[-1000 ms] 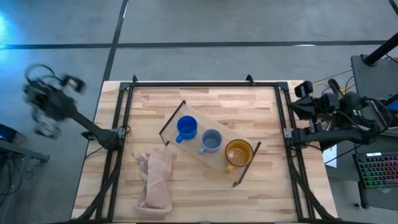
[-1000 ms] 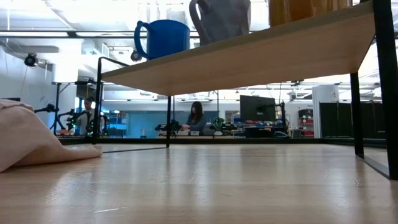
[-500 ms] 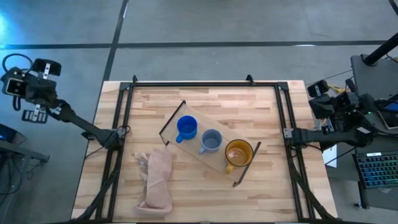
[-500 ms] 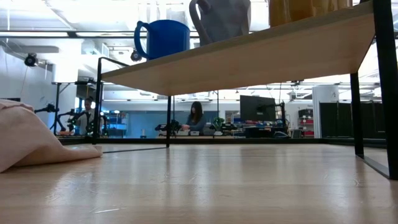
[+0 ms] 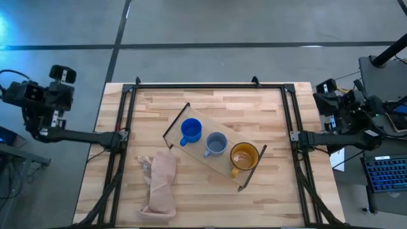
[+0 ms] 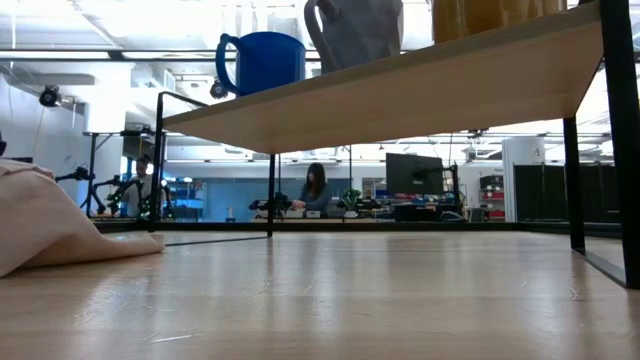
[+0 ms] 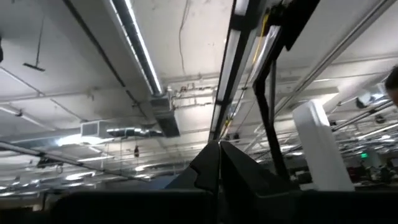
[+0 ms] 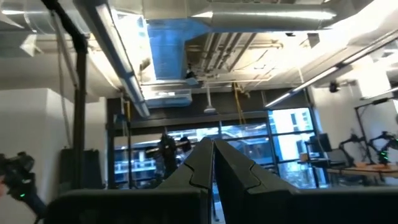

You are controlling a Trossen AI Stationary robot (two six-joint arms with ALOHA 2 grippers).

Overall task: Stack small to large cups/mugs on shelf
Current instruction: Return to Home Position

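Observation:
Three mugs stand upright in a row on the light-wood shelf [image 5: 203, 159], which lies slantwise mid-table: a bright blue mug [image 5: 190, 130], a grey-blue mug [image 5: 216, 144] and a larger yellow-orange mug [image 5: 243, 156]. The low view shows them on the board [image 6: 400, 95] from below. My left gripper [image 5: 62, 84] hangs off the table's left side, shut and tipped up at the ceiling [image 7: 219, 149]. My right gripper [image 5: 323, 97] hangs off the right side, also shut and tipped up [image 8: 212, 146]. Neither is near the mugs.
A pale pink-beige cloth [image 5: 160, 184] lies crumpled on the slatted tabletop near the front left, beside the shelf's left end. Black frame rails [image 5: 197, 85] run along the table's far, left and right edges. People sit at desks in the room behind [image 6: 315, 188].
My left arm has swung round off the table's left side, and its gripper has risen and tipped further up. My right gripper has drawn back a little from the table's right edge. The mugs, shelf and cloth have kept still.

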